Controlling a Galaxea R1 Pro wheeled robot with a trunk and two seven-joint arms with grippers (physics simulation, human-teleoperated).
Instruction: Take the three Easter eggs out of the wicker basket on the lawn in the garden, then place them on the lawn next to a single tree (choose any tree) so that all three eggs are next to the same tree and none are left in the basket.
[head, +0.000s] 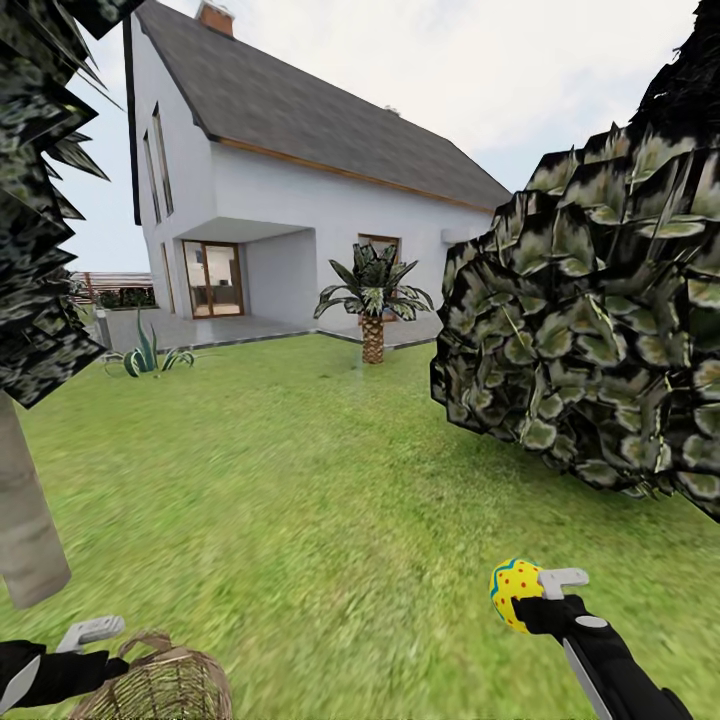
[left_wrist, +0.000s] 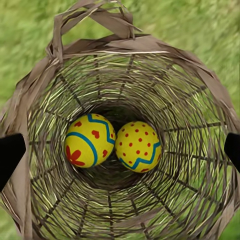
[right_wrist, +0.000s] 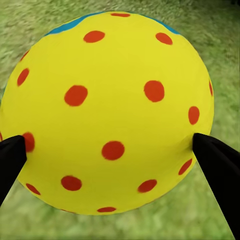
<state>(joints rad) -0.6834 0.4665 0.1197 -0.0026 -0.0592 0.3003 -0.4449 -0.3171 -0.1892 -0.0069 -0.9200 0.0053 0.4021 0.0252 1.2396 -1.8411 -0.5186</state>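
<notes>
The brown wicker basket (head: 165, 688) stands on the lawn (head: 300, 480) at the bottom left of the head view. My left gripper (head: 85, 645) hovers at its rim, open. In the left wrist view the left gripper (left_wrist: 121, 152) looks straight down into the basket (left_wrist: 45, 90), where two yellow Easter eggs lie side by side: one with a red flower (left_wrist: 90, 140), one with red dots (left_wrist: 138, 146). My right gripper (head: 532, 596) is shut on a third, red-dotted egg (head: 512, 590), held above the grass; the right wrist view shows this egg (right_wrist: 107, 100) up close. A pale tree trunk (head: 25, 520) rises at the left.
Dark leaf clumps (head: 590, 320) hang low on the right, close above my right arm. Farther off stand a short palm (head: 372, 300), a spiky plant (head: 148, 355), a paved patio (head: 220, 328) and the white house (head: 300, 200). Open grass stretches ahead between the trees.
</notes>
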